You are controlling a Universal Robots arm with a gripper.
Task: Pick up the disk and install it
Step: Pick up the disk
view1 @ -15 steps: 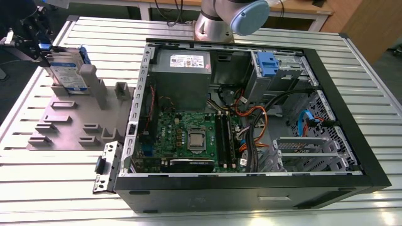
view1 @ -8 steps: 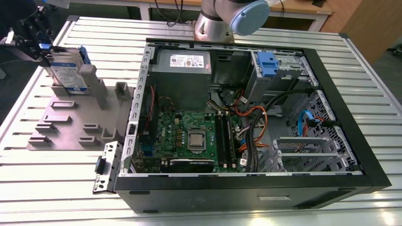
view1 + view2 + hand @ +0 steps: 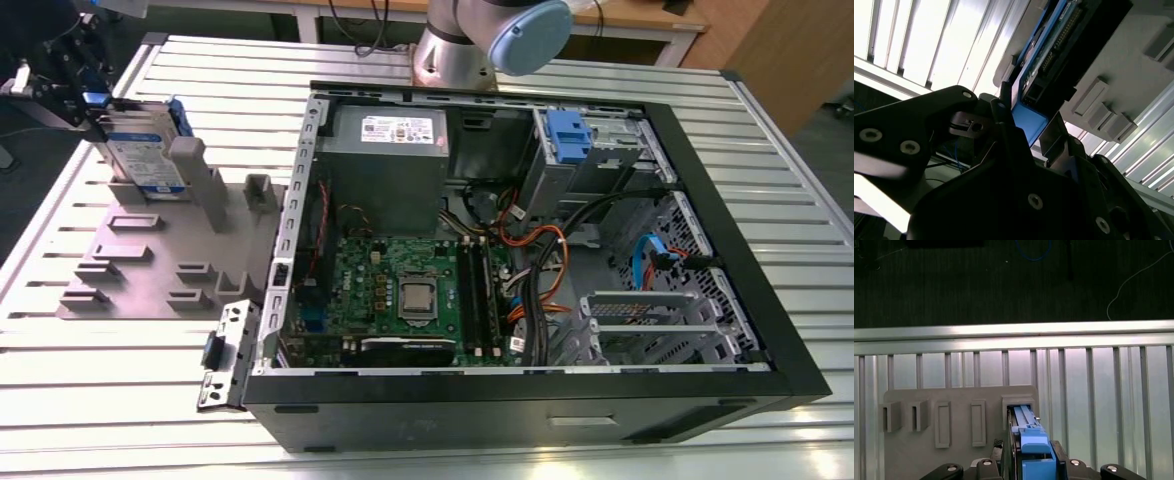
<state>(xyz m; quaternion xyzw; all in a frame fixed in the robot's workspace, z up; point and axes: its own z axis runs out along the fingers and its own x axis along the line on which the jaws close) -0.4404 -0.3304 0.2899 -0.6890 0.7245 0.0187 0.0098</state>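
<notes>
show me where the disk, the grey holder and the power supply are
disk (image 3: 138,150), exterior view, on its white-and-blue label
grey holder (image 3: 150,252), exterior view, on a bare stretch of its flat base
power supply (image 3: 387,185), exterior view, on its plain grey face

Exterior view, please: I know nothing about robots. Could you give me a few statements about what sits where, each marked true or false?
1. The disk stands on edge in a grey holder. True.
2. The disk is mounted inside the computer case. False: it is in the holder, outside the case, at the exterior view's left.
3. The case lies open, with its green circuit board exposed. True.
4. The gripper hangs over the power supply. False: it is at the disk's upper end.
</notes>
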